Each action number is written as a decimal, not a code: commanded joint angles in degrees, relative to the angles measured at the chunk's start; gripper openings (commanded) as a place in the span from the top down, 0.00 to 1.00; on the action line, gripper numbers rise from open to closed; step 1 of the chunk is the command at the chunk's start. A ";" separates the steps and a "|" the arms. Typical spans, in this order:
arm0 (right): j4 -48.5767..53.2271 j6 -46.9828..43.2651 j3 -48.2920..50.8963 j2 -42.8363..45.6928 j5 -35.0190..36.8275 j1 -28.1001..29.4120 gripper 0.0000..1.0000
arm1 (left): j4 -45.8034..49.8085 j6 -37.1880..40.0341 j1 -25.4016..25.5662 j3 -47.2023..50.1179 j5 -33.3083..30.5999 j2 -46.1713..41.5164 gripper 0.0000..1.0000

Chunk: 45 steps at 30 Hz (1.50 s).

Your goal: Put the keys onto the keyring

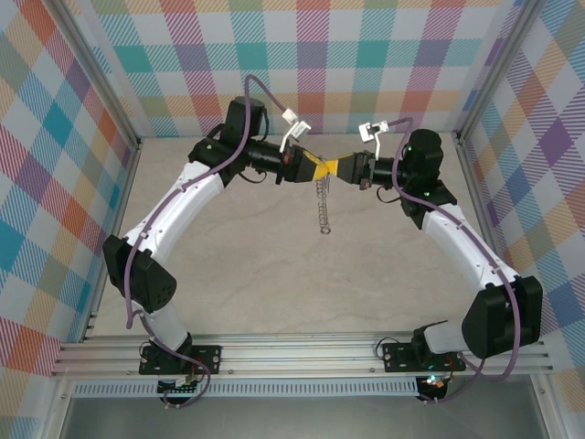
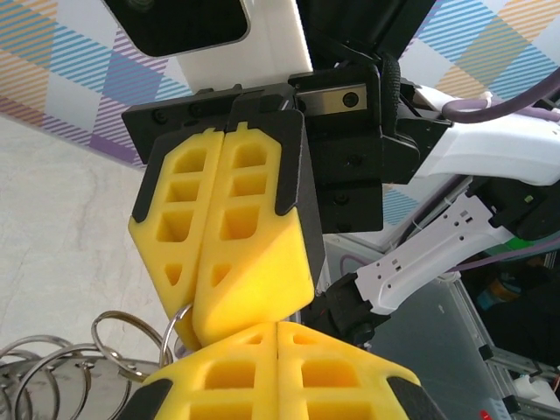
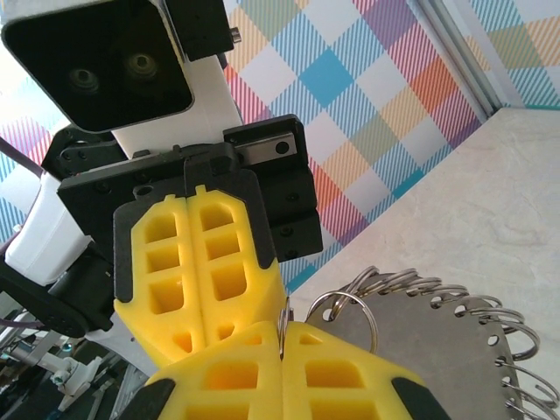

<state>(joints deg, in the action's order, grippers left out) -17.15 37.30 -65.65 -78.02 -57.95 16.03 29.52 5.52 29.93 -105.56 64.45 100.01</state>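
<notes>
The keyring (image 1: 323,206) hangs in mid-air as a silver string of rings below the two grippers, which meet tip to tip above the table's middle. My right gripper (image 3: 284,337) is shut on one thin silver ring (image 3: 342,293) of it. That ring joins a grey metal plate (image 3: 437,350) whose edge carries several more rings. In the left wrist view the pinched ring (image 2: 172,320) sticks out of the right gripper's yellow fingers (image 2: 236,236). My left gripper (image 2: 278,339) is shut, its tips pressed against the right one's, with the thin ring visible between them. The keys are out of view.
Beige tabletop (image 1: 274,274) lies below the hanging rings. Checked walls (image 1: 320,55) close the back and both sides. An aluminium rail (image 1: 302,352) runs along the near edge by the arm bases. Both arms arch inward, elbows out toward the side walls.
</notes>
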 commanded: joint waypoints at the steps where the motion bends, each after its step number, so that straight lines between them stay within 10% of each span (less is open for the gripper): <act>1: -4.15 1.19 0.36 1.90 -0.47 -0.43 1.00 | -3.33 -1.62 0.43 0.54 0.01 -2.61 1.00; 13: -5.49 1.63 3.12 4.60 0.55 -0.83 1.00 | -12.63 -9.02 -2.43 5.22 -4.83 -7.60 0.57; 45: -21.43 12.88 8.19 9.34 2.56 -0.41 1.00 | -19.76 -14.10 -0.41 8.23 1.05 -9.50 0.60</act>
<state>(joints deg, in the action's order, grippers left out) -33.91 49.32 -57.39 -68.60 -55.99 15.40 11.79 -8.16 28.64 -97.62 63.90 92.49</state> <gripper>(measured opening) 0.050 0.400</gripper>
